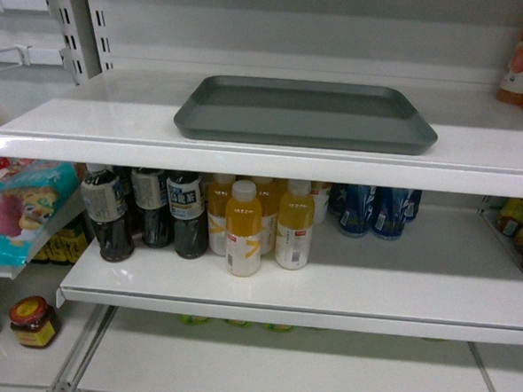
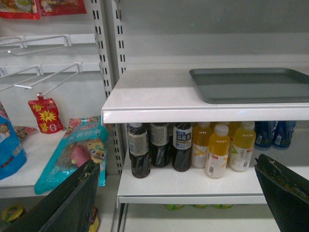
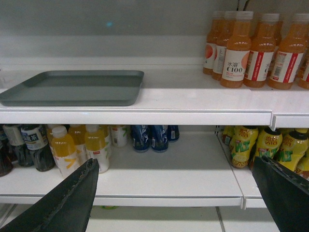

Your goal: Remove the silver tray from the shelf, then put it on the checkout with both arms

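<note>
Lying flat on the white metal shelf board (image 1: 477, 160) in the upper middle of the head view, the large grey-silver rectangular metal tray (image 1: 306, 114) with rounded corners and a low upturned rim sits close to the board's folded front lip, its near edge just behind that lip. Neither hand touches it. In the left wrist view the tray (image 2: 251, 84) appears at the upper right of the frame, on the same shelf (image 2: 145, 96), and the left hand (image 2: 176, 193) shows as two dark fingers (image 2: 72, 203) at the lower corners, spread wide apart with nothing between them. In the right wrist view the tray (image 3: 75, 87) lies at the upper left on the shelf (image 3: 193, 104), and the right hand (image 3: 176, 195) likewise has its two dark fingers (image 3: 67, 203) far apart at the bottom corners, holding nothing. Both hands sit below the level of the tray's shelf and out of the head view. On the board below stand dark-liquid bottles (image 1: 145, 211) at left, yellow juice bottles with white caps (image 1: 260, 223) in the middle and blue cans (image 1: 372, 207) to the right. Orange drink bottles (image 3: 256, 48) stand on the upper shelf to the right of the tray, well apart from it. A teal snack bag (image 1: 21, 208) lies at the left edge of the head view.
</note>
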### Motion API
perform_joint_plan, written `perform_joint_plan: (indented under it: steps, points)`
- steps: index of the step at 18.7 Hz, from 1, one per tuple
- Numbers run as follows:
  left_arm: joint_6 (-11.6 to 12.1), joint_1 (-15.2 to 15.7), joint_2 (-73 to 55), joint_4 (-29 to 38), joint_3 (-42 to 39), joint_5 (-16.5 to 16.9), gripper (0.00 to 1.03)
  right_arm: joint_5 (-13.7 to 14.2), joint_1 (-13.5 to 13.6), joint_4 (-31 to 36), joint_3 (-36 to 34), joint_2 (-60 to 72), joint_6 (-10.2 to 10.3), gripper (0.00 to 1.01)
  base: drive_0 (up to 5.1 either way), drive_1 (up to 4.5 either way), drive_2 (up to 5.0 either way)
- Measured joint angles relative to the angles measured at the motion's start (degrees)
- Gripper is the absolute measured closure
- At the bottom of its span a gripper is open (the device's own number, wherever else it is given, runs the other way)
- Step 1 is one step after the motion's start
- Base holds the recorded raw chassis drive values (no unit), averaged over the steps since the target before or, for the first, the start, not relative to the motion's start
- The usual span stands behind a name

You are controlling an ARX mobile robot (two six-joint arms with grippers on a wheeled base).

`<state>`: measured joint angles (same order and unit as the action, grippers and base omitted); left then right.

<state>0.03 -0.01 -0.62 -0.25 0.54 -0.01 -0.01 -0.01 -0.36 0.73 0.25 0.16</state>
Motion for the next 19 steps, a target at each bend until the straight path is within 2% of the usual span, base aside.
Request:
perform_joint_plan:
  steps: [19]
  points:
    - [0.0,0.0,0.0,0.0,0.0,0.0,0.05,0.0,0.0,0.1,0.0,0.0,0.0,0.03,0.0,0.00,0.0]
